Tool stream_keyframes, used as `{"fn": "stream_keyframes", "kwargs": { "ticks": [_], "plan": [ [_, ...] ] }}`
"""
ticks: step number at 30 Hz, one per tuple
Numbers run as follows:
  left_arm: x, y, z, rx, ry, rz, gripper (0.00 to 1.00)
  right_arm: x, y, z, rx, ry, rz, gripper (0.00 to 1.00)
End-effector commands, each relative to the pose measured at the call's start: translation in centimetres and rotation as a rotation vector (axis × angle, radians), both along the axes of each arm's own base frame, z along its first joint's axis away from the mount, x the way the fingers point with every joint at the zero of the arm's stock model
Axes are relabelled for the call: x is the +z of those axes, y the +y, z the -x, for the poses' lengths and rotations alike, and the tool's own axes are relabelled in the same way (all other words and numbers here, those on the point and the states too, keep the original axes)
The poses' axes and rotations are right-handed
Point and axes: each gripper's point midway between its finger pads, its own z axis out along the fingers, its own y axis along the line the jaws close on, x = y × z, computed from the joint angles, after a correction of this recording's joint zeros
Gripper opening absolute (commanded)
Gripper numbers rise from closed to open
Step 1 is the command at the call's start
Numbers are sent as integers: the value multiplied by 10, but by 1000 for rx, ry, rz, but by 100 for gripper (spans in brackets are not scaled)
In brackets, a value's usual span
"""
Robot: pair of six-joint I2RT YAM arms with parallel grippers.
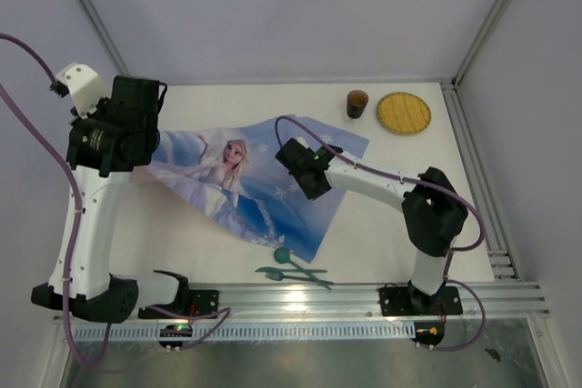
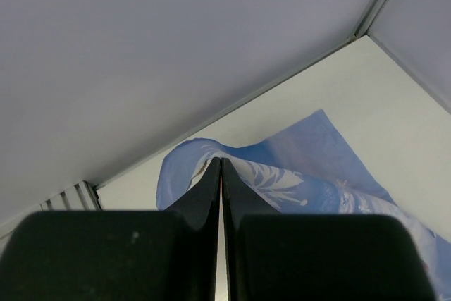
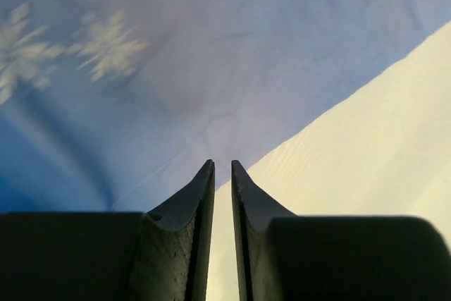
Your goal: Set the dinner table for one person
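**Left pinched on the cloth, right just parted**

From above, the dinner table (image 1: 273, 102) is the white top inside the silver rails, running from my bases out to the far wall. A blue printed cloth (image 1: 245, 179) lies slantwise across its middle. My left gripper (image 1: 153, 150) is at the cloth's left edge, with the arm standing tall above it. My right gripper (image 1: 296, 159) reaches in over the cloth's right half, near its far edge. At the far right of the table a brown cup (image 1: 356, 103) stands upright, with a round yellow plate (image 1: 404, 113) just beside it. They are close to the cloth. Near my bases a green spoon (image 1: 282, 255) and a green fork (image 1: 293, 272) lie close together, just off the cloth's near corner.

On my left wrist, the two fingers (image 2: 201, 188) are pressed together with no gap. The cloth's edge curls up to their tips, so I am clamped on it. White table shows to the right and beyond.

On my right wrist, the fingers (image 3: 187, 202) stand slightly apart, with a narrow slit between them and nothing in it. They point down at the cloth's edge, with blue cloth to the left and bare table to the right.
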Motion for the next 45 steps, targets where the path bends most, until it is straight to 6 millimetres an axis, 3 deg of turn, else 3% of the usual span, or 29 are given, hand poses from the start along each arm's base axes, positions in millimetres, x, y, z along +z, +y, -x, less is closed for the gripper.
{"fn": "stream_keyframes", "kwargs": {
  "ticks": [1,3,6,11,14,19,20,27,30,36,45],
  "plan": [
    [-9,11,23,47,102,-57,0,-4,-16,-36,-189,22,-63,20],
    [-11,12,27,53,115,-64,0,-11,-24,-46,-217,41,-45,22],
    [-9,16,33,64,116,-78,0,-5,-20,-57,-211,31,-42,31],
    [-6,18,40,66,103,-78,0,-2,-11,-73,-209,18,-53,61],
    [-6,17,43,54,93,-59,0,-7,-8,-81,-220,27,-87,67],
    [-9,14,47,28,69,-17,0,-17,-13,-106,-283,34,-109,68],
    [-10,13,47,22,66,-11,0,-25,-19,-113,-318,49,-104,68],
    [-13,15,55,20,62,-9,0,-30,-40,-150,-477,67,-157,68],
    [-11,17,59,25,59,-18,1,-27,-45,-156,-485,65,-153,68],
    [-5,16,62,8,23,10,1,-39,-49,-157,-500,111,-140,68],
    [-9,6,63,-48,1,83,0,-58,-41,-153,-507,208,-215,68]
  ]
}}
